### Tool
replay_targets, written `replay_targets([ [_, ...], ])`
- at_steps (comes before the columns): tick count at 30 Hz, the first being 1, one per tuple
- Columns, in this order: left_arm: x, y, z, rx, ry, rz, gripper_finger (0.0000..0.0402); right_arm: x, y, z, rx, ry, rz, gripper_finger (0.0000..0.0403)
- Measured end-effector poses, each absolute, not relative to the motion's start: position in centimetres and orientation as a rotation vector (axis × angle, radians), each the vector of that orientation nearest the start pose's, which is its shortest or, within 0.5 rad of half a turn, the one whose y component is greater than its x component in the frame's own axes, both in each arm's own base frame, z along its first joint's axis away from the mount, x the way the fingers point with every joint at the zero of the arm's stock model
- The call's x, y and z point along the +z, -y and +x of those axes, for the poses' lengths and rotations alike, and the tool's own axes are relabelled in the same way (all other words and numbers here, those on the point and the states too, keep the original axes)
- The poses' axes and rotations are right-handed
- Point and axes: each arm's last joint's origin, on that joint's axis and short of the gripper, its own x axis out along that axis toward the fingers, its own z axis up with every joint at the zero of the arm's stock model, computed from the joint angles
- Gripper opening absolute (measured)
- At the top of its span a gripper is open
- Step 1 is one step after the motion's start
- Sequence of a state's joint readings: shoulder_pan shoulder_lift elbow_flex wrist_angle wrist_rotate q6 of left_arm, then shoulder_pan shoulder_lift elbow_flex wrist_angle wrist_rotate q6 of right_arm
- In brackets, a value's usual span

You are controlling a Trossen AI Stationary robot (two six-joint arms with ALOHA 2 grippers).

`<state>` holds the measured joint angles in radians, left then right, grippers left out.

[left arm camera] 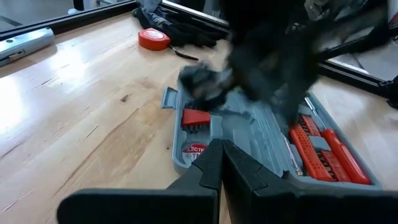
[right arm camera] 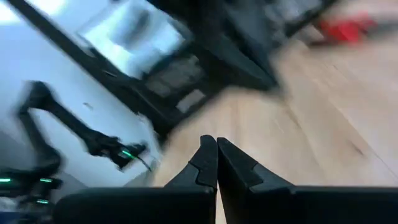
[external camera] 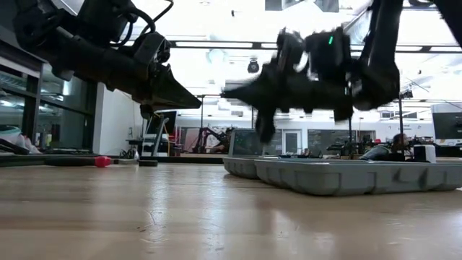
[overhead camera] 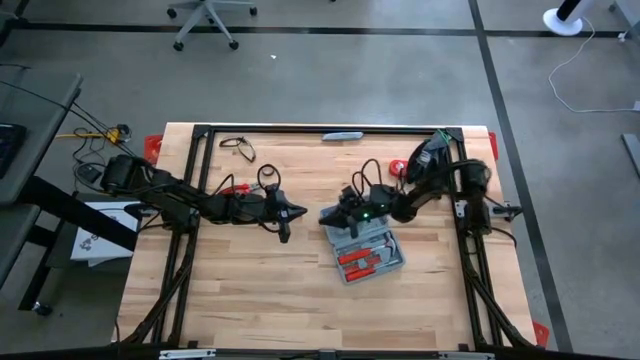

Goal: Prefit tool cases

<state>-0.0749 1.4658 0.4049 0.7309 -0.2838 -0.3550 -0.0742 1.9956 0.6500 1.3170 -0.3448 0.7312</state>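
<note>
The tool case [overhead camera: 365,250] lies open on the wooden table, right of the middle, both halves flat, with red-handled tools [left arm camera: 323,146] in its moulded tray. My right gripper [overhead camera: 330,214] hovers shut over the case's far left corner, blurred in the low view [external camera: 231,92] and pointing level toward the table's left. In its own wrist view the right gripper [right arm camera: 216,149] has nothing between its fingers. My left gripper [overhead camera: 298,212] hangs shut just left of the case, above the table [external camera: 195,105], pointing at the case [left arm camera: 249,134]. Its fingers [left arm camera: 221,158] hold nothing.
A red tape roll [left arm camera: 153,38] and black cables [overhead camera: 237,147] lie toward the far right. A slim grey bar [overhead camera: 343,135] rests at the far edge. Black frame rails [overhead camera: 200,180] run along the sides. Bare wood spreads across the near half [overhead camera: 260,300].
</note>
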Motion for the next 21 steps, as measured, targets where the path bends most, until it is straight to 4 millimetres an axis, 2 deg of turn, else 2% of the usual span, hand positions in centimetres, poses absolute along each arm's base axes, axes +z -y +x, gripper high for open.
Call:
replay_targets([
  [2, 15.1, 1.1, 25.5, 0.262, -0.285, -0.291, 0.0, 13.3, 1.5, 33.7, 0.27, -0.088, 0.707, 0.0],
  [8, 15.1, 1.1, 25.5, 0.261, -0.286, -0.284, 0.0, 15.9, 1.3, 33.1, 0.274, -0.089, 0.651, 0.0],
  [11, 15.1, 1.1, 25.5, 0.268, -0.285, -0.282, 0.0, 14.6, 0.8, 33.2, 0.239, -0.172, 0.643, 0.0],
  [16, 15.1, 1.0, 25.4, 0.272, -0.284, -0.282, 0.0, 9.7, 0.7, 33.6, 0.153, -0.278, 0.711, 0.0],
  [18, 15.1, 1.1, 25.4, 0.272, -0.284, -0.282, 0.0, 9.7, 1.2, 33.7, 0.196, -0.231, 0.775, 0.0],
  [21, 15.1, 1.1, 25.4, 0.272, -0.283, -0.29, 0.0, 10.2, 1.3, 33.7, 0.206, -0.213, 0.777, 0.0],
])
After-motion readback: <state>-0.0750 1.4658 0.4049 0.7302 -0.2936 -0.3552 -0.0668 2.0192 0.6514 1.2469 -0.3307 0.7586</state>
